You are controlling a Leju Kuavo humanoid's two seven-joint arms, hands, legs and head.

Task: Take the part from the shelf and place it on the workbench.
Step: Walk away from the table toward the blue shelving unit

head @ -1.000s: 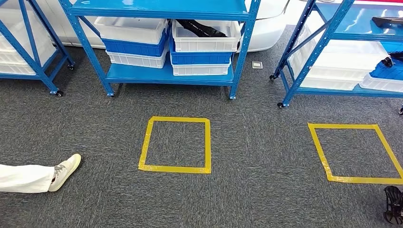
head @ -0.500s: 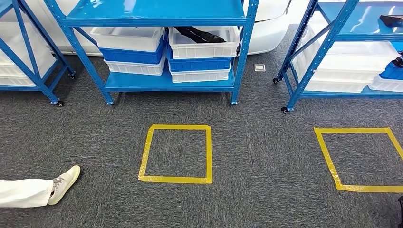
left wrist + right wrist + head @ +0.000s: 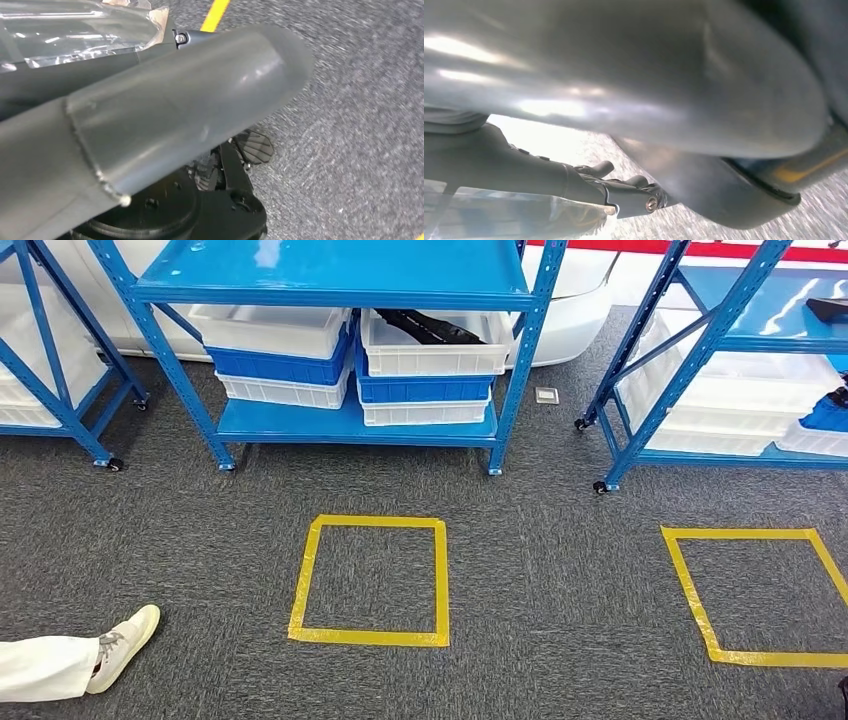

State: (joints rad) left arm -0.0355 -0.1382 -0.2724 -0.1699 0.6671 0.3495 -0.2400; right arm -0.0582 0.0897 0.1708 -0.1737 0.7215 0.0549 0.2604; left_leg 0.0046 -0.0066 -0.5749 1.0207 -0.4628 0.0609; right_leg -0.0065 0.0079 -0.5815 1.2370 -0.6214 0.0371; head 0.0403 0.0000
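Note:
A long black part (image 3: 432, 326) lies in the upper white bin (image 3: 432, 344) on the low level of the middle blue shelf (image 3: 340, 280). More black parts rest on the right shelf (image 3: 700, 340): one (image 3: 828, 308) on its upper level and one (image 3: 838, 396) lower down. My left hand (image 3: 180, 115) hangs over the carpet, its grey thumb apart from the dark fingers (image 3: 252, 146), with nothing in it. My right hand (image 3: 634, 150) also hangs low, and its dark fingers (image 3: 624, 187) hold nothing.
Two yellow tape squares (image 3: 370, 580) (image 3: 765, 595) mark the grey carpet before the shelves. A person's white trouser leg and shoe (image 3: 120, 645) lie at the lower left. A third blue shelf (image 3: 50, 370) stands at the far left. Stacked blue and white bins (image 3: 285, 360) fill the low shelf.
The whole picture has slid downward, so the camera has moved: shelves and tape squares sit lower in view. My right hand's dark fingers still show at the bottom right corner.

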